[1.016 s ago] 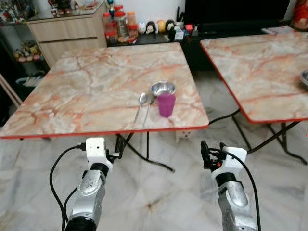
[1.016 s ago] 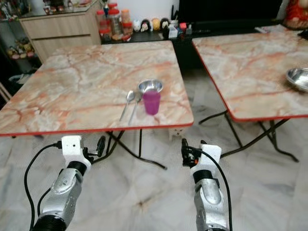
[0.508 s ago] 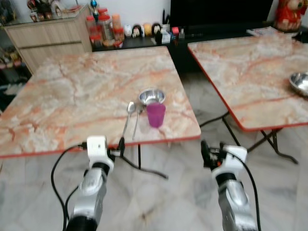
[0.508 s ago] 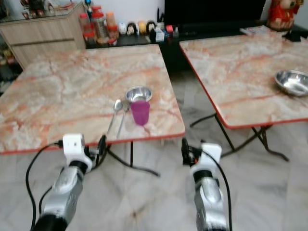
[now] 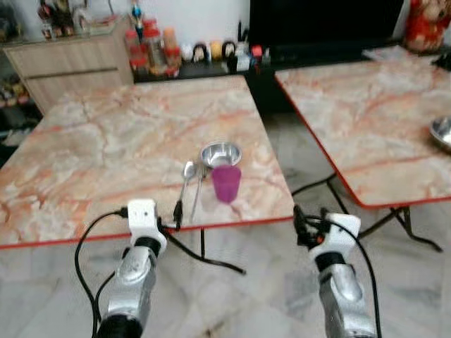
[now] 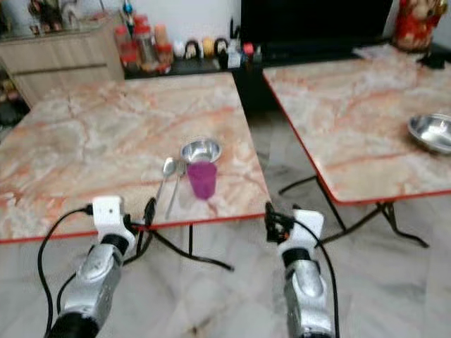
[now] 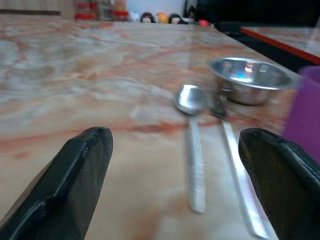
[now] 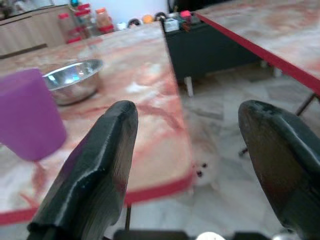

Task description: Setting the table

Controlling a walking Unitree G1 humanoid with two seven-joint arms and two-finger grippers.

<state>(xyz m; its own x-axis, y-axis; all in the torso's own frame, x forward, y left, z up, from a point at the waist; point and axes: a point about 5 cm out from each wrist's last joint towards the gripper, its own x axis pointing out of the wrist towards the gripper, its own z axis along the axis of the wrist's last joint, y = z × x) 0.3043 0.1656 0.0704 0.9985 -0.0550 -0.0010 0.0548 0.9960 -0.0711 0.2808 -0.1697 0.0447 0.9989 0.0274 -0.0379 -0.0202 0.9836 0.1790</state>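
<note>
Nearest to me are my own two silver arms, held out low over the pale marble-patterned floor (image 5: 239, 296). My left gripper (image 5: 176, 213) sits just at the red-trimmed near edge of the square marble-topped folding table (image 5: 106, 141), its fingers (image 7: 75, 175) spread wide with nothing between them. My right gripper (image 5: 299, 224) hangs just off that table's near right corner, over the floor, its two black fingers (image 8: 100, 170) also wide apart and empty. Just beyond my left gripper, on the tabletop, lie a silver metal spoon (image 5: 186, 177) and a second silver utensil (image 5: 199, 184) side by side, handles pointing toward me; I cannot make out what kind the second one is. Right beside them stands a purple plastic cup (image 5: 226, 183), upright, and just behind the cup sits a small shiny steel bowl (image 5: 220, 153), close to or touching it. These four pieces cluster near the table's right front part, with nothing between them and my left claw. The table's black folding legs (image 5: 211, 257) cross beneath its edge. To my right, across a gap of floor, stands a second marble-topped table with red edging (image 5: 366, 120), carrying another steel bowl (image 6: 431, 132) near its far right side. Farther back are a light wooden cabinet (image 5: 70, 60), a row of jars and small figurines (image 5: 183, 51) on a low dark shelf, and a large black screen (image 5: 317, 21).
</note>
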